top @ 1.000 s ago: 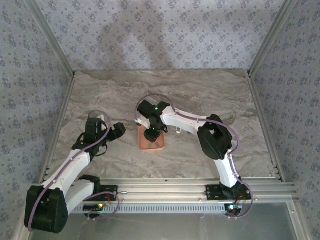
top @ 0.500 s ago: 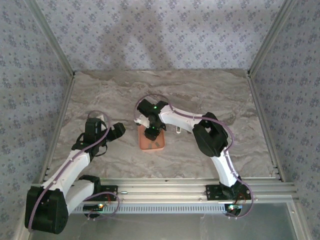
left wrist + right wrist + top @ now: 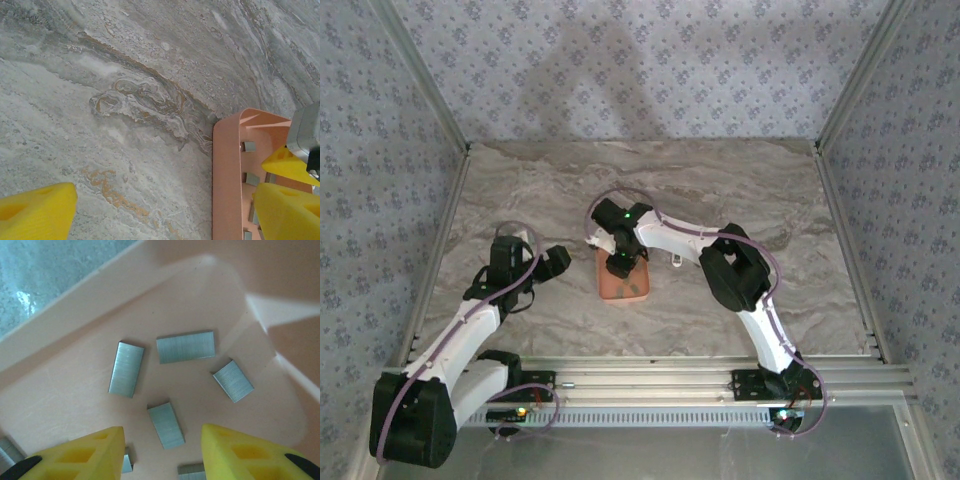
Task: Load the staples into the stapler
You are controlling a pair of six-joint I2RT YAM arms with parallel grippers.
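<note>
since staple strips (image 3: 185, 346) lie loose in salmon tray (image 3: 75, 305), we hang right gripper (image 3: 162, 452) half-open, empty, straddling one strip for pinch; left gripper (image 3: 160, 215) hovers wide open, empty, beside tray.

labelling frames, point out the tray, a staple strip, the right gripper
tray (image 3: 226, 175), left wrist view, rim
staple strip (image 3: 185, 346), right wrist view, its middle
right gripper (image 3: 161, 440), right wrist view, between fingertips

Brushed silver-grey for the staples (image 3: 185, 346) ahead of the right pincer (image 3: 162, 452), salmon-pink for the tray (image 3: 65, 390) under it; bright yellow on the fingers (image 3: 85, 455). Grey marble veined with rust for the tabletop (image 3: 125, 100) ahead of the left pincer (image 3: 160, 215); pale blue floral print on the walls (image 3: 640, 70).
</note>
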